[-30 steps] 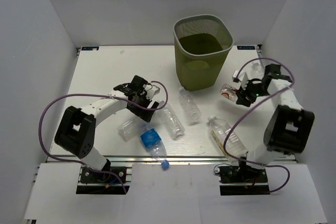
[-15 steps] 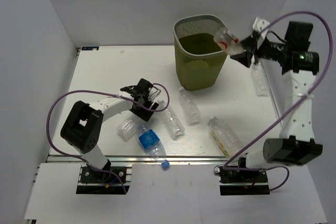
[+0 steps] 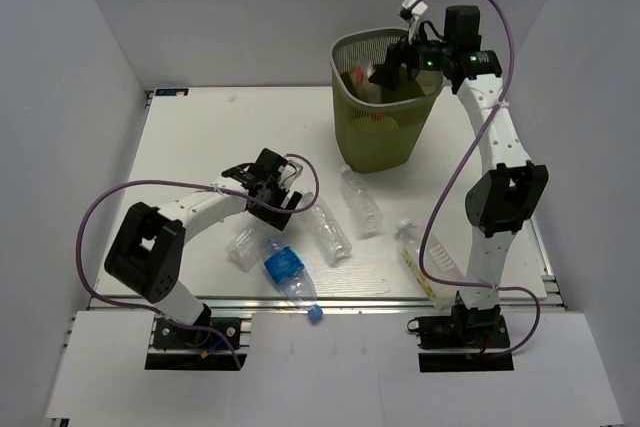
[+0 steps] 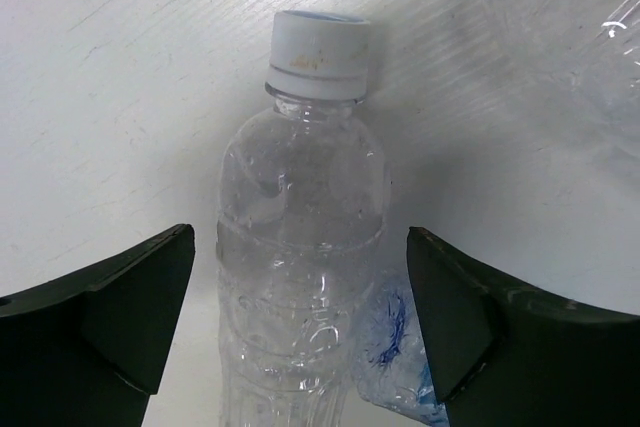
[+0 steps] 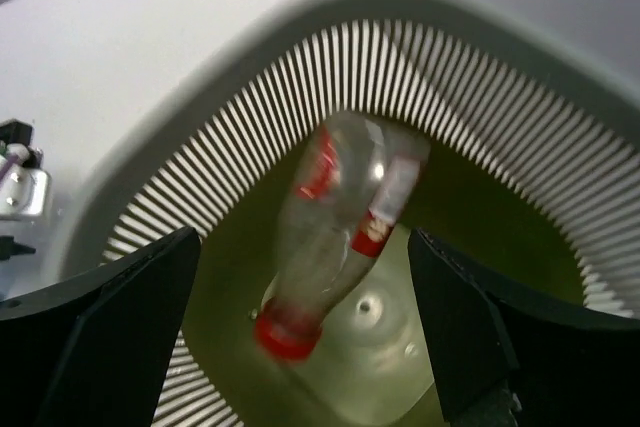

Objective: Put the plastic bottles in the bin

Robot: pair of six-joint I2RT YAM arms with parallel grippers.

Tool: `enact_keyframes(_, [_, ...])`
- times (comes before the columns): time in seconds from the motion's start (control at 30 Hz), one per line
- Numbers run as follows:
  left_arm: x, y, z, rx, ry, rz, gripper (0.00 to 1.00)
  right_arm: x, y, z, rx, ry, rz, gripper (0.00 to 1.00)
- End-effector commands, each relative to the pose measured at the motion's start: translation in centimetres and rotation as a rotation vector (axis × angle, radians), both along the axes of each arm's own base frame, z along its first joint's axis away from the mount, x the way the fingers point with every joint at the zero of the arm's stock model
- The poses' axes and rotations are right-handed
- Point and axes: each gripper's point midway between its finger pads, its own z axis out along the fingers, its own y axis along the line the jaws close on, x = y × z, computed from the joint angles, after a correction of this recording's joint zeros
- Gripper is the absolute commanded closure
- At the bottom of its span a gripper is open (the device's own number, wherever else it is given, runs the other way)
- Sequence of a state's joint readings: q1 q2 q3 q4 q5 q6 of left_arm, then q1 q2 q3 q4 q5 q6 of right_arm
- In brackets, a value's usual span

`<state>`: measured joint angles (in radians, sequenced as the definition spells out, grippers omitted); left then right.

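The bin (image 3: 385, 142) stands at the far edge of the white surface (image 3: 200, 137), an olive mesh basket, squarish with rounded corners and a solid rim. The right gripper (image 3: 388, 69) hangs over its mouth, fingers spread wide and holding nothing. In the right wrist view the red bottle (image 5: 340, 217) is inside the bin, between the slatted walls, tilted with its red cap down and its outline blurred. It is clear plastic with a red label.

Five bottles lie on their sides on the surface in front of the bin. The left gripper (image 4: 300, 235) is low over the white-capped bottle (image 4: 300, 207), one dark finger on each side, apart and not touching the bottle. This bottle is clear and ribbed, and its cap points away from the wrist camera.

Hard against its lower side lies the blue bottle (image 3: 288, 267), whose crinkled blue label shows at the edge of the left wrist view; its neck points to the near edge of the surface. Another clear bottle lies just to the right of these two, so the three crowd the left gripper.

Another clear bottle (image 3: 361, 203) lies nearer the bin, just in front of its base. The pale bottle (image 3: 425, 257), larger and with a pale label, lies beside the base of the right arm.

A purple cable (image 3: 95, 217) loops from each arm. White walls (image 3: 80, 67) close in the surface on three sides.
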<state>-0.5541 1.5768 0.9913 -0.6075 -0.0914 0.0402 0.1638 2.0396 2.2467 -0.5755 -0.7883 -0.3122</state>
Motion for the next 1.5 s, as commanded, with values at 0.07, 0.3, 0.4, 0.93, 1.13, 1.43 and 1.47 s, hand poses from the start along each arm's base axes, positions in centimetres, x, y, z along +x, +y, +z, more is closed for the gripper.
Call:
enact_keyframes(0.07, [0.2,-0.4,1.8,-0.051,-0.062,0.030,0.01,-1.0,-2.3,4.5,0.040,-0.127,-0.101,0.10])
enact_keyframes(0.3, [0.7,-1.2,1.7,-0.082,-0.072,0.020,0.01,-5.5,-4.4,11.3,0.097,-0.227,-0.147,0.10])
enact_keyframes(0.4, [0.2,-1.2,-0.1,-0.063,-0.022,0.002,0.01,-7.9,-6.9,13.0,0.051,-0.259,-0.232,0.10])
enact_keyframes(0.93, [8.4,-4.6,18.9,-0.225,-0.441,0.005,0.78,-29.7,-10.5,-10.5,-0.403,0.311,0.120,0.19])
enact_keyframes(1.13, [12.0,-11.0,33.2,-0.587,-0.709,-0.106,0.76,-33.1,-11.1,-16.5,-0.497,0.562,0.118,0.10])
enact_keyframes(1.43, [14.8,-18.9,45.5,-1.023,-0.970,-0.226,0.70,-32.9,-12.2,-21.7,-0.575,0.729,-0.066,0.10])
enact_keyframes(1.47, [14.8,-19.4,46.9,-1.081,-0.976,-0.228,0.69,-32.7,-12.0,-22.2,-0.566,0.743,-0.091,0.10])
